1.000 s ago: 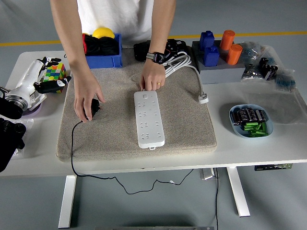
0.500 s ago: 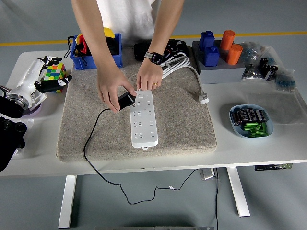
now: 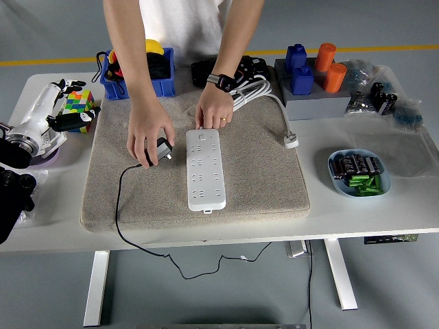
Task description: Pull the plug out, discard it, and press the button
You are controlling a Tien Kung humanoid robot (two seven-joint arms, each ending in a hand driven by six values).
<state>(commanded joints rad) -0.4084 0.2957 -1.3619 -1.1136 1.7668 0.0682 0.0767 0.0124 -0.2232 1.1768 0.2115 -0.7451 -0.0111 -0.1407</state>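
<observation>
head view: white power strip (image 3: pixel 205 169) lies lengthwise on the beige mat (image 3: pixel 260 185), roughly mid-table, its white cable (image 3: pixel 264 96) running off the far end to a loose white plug (image 3: pixel 291 142) on the mat's right edge

person at the far side has both hands on the mat. one hand (image 3: pixel 146 139) grips the black plug (image 3: pixel 162 150), which sits just left of the strip's far half, close to it but not seated in any socket. black cord (image 3: pixel 118 205) trails from it across the mat, over the near table edge and hangs below. the person's other hand (image 3: pixel 215 110), the one with a wristwatch, rests fingertips down on the strip's far end

robot left hand (image 3: pixel 60 108) is at the far left of the white table (image 3: pixel 384 212), white and black, beside a colour cube (image 3: pixel 78 104); can't tell the finger state from this angle. it holds nothing visible and is well apart from the strip. right hand not in view

other stuff: blue bin (image 3: pixel 152 81) with red, black and yellow items behind the mat, blue and orange blocks (image 3: pixel 314 67) on a grey tray far right, light blue dish of batteries (image 3: pixel 359 172) on the right
</observation>
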